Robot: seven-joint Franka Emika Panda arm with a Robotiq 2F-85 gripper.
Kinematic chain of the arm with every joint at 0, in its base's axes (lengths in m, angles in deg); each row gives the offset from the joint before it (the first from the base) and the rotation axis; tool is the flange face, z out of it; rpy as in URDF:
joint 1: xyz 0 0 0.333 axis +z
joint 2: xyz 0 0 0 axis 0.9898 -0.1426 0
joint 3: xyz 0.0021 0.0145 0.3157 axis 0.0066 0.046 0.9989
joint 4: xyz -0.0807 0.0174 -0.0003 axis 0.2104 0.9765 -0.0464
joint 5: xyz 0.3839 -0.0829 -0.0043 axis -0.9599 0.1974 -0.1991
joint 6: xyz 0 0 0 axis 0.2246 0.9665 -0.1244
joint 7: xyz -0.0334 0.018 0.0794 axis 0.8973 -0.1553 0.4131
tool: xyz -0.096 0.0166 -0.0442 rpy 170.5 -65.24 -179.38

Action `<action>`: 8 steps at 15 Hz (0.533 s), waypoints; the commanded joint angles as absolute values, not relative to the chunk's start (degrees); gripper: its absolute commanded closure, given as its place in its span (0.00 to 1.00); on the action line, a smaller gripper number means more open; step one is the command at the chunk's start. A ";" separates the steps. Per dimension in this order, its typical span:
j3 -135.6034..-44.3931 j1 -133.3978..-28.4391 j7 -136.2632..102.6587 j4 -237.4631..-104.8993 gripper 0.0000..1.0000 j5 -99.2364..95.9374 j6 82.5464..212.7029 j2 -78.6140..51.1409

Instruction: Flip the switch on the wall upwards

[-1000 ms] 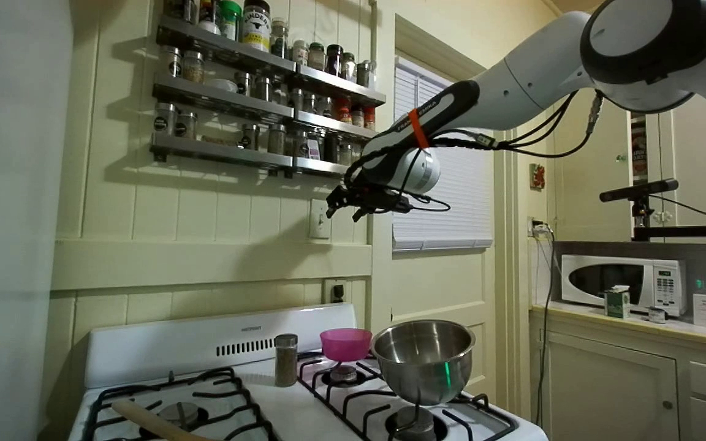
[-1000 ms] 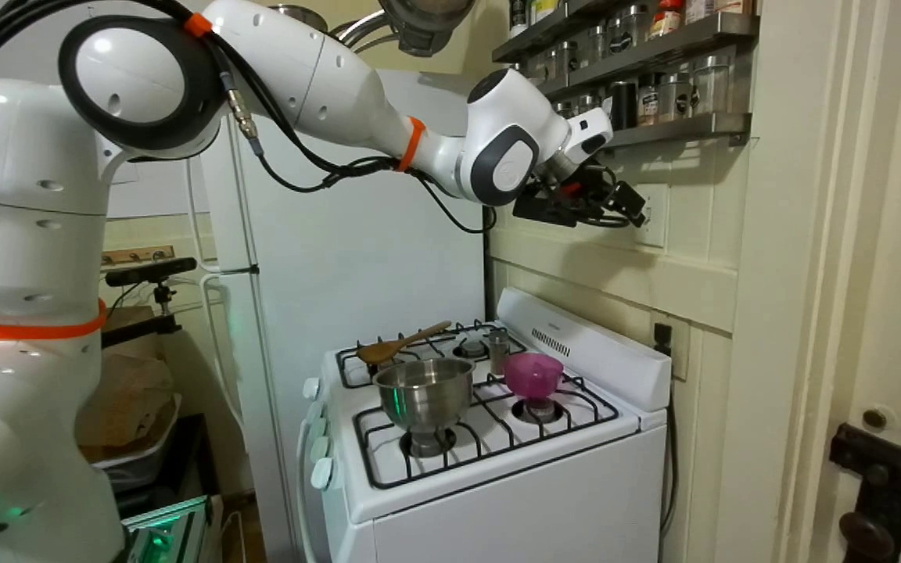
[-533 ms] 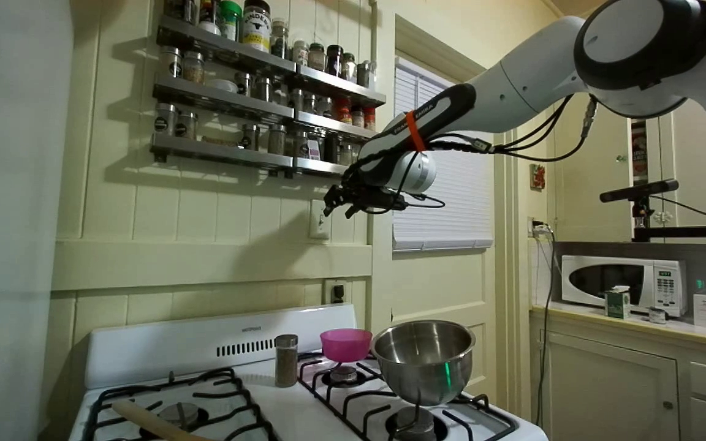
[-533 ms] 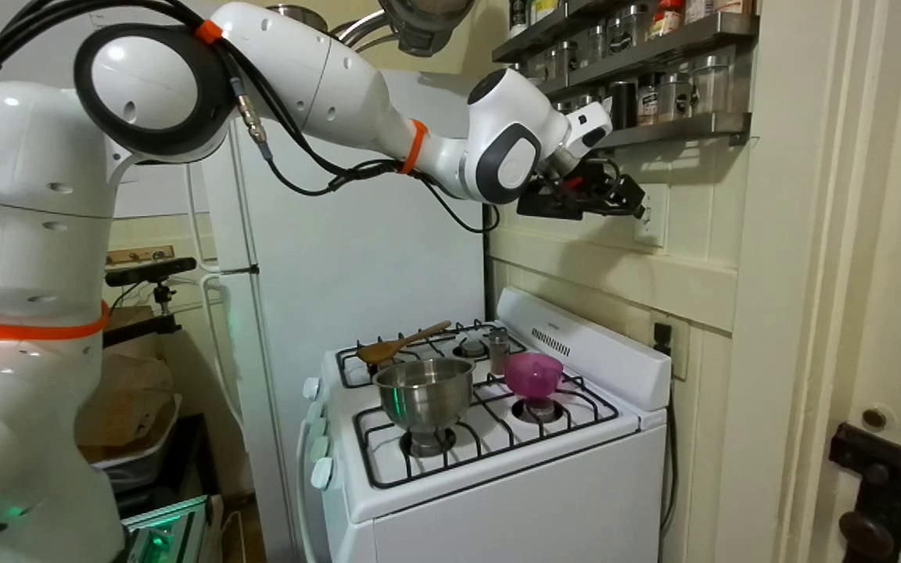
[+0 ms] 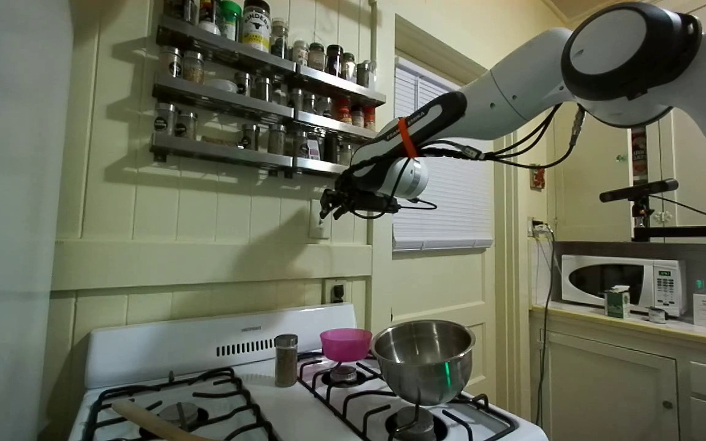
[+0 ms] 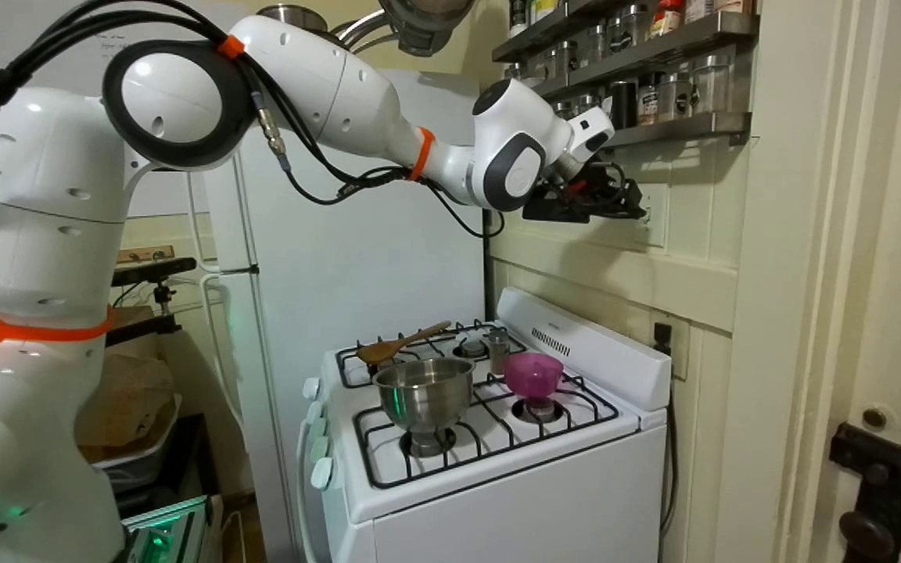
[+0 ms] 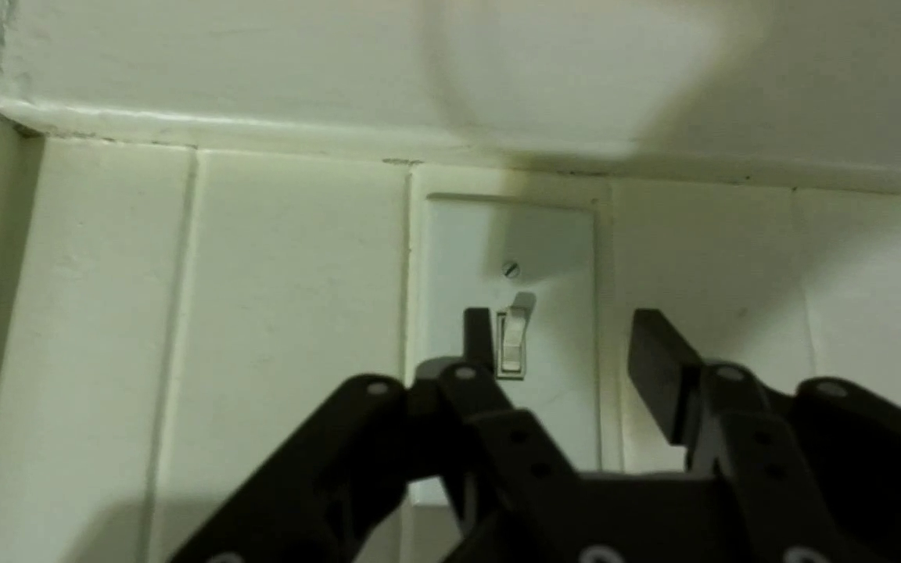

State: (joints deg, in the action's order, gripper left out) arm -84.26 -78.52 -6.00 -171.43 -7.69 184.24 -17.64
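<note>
Switch [image 7: 512,344] on the wall [image 7: 294,274], seemingly not yet flipped, above the trim ledge [image 5: 206,263].
Nearest, the end effector [image 7: 564,344] has its fingers [image 7: 660,371] spread, gripping nothing; just beyond, the toggle [image 7: 515,322] shows between them, closer to one, contact unclear. It leans toward the ledge, so down. Approach looks done; the upward push is left. In an exterior view the arm [image 5: 512,92] reads "FRAN… EMIKA" around an orange band [image 5: 407,138]; farther, the stove [image 5: 163,347] lettering is too blurred, and a jar [image 5: 257,27] label seems to say "KINDERS".

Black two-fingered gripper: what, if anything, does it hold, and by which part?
Nothing: the gripper is open; the pale toggle switch shows ungripped between its fingers.
</note>
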 commanded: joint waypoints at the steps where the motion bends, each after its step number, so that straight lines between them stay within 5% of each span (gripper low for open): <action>1: -83.68 -79.16 -4.59 -169.05 0.34 -7.86 186.75 -20.32; 5: -83.24 -79.54 -3.72 -166.66 0.47 -8.10 187.67 -22.70; 8: -82.75 -79.91 -3.31 -164.48 0.48 -8.26 188.01 -24.49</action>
State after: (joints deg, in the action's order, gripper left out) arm -83.95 -78.96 -4.55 -167.67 -7.72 186.38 -21.69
